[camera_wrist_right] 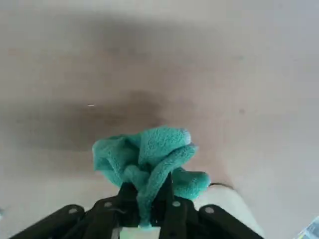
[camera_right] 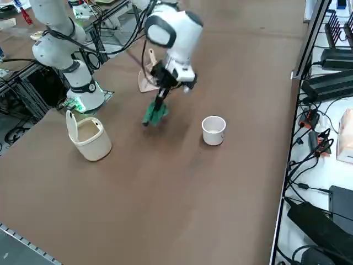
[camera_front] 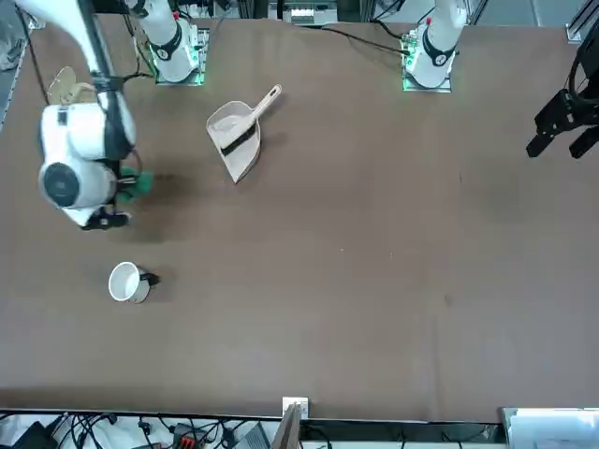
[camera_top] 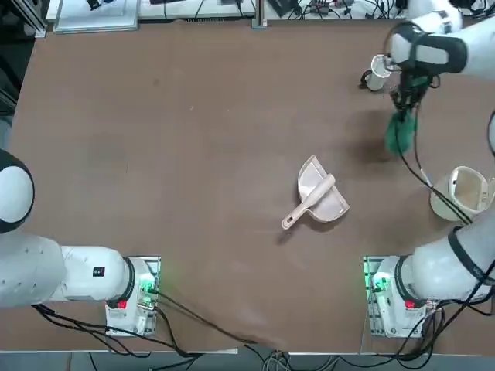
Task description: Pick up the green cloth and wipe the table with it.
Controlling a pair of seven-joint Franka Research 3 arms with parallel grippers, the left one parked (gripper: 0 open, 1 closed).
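A: Top view: the right pincer (camera_top: 402, 104), upper right of the frame, is clamped on the green cloth (camera_top: 400, 133), which dangles over the table (camera_top: 193, 154).

B: The white cup (camera_top: 379, 71) stands near; a wide sweep could knock it.

A: Side view: the cloth hangs mid-frame, not touching the table.

B: Wrist view: only a thin fold sits between the fingers (camera_wrist_right: 169, 199). Drag could pull it free.

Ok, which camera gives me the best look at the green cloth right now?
The right wrist view: the green cloth fills the middle, pinched in the right tool. The right side view shows it dangling above the table; the top view shows a strip; the front view only a sliver.
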